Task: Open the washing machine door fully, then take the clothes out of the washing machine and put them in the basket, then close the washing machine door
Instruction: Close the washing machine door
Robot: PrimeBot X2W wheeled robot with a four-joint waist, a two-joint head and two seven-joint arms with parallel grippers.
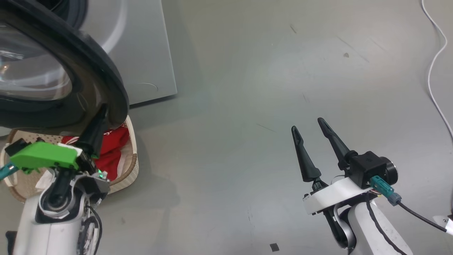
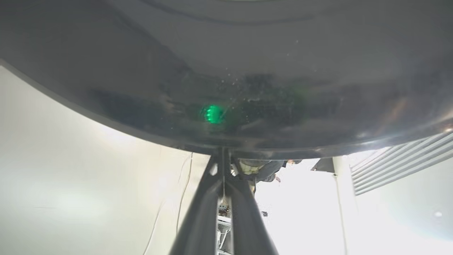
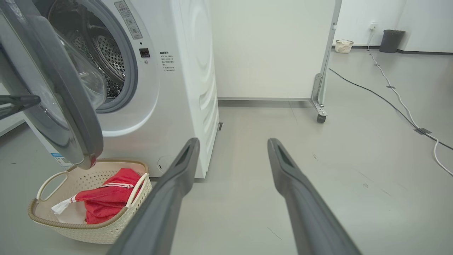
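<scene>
Washing machine door [image 1: 106, 81] ajar, rim glossy black; left end effector [image 2: 222, 161] clenched, right end effector [image 1: 307, 124] released.

Left gripper [image 1: 102, 112]: lower left, fingers [image 2: 201, 212] drawn together to a thin slit, pointing up and slightly right; green wrist housing [image 1: 46, 157] above pale forearm [image 1: 42, 226].
Right gripper [image 1: 307, 124]: lower right, fingers [image 3: 166, 198] spread in a V, nothing between them, tilted up-left; black wrist camera [image 1: 368, 166].

Printed labels [image 3: 167, 62] on the washing machine [image 3: 187, 92] front are too small to read.
</scene>
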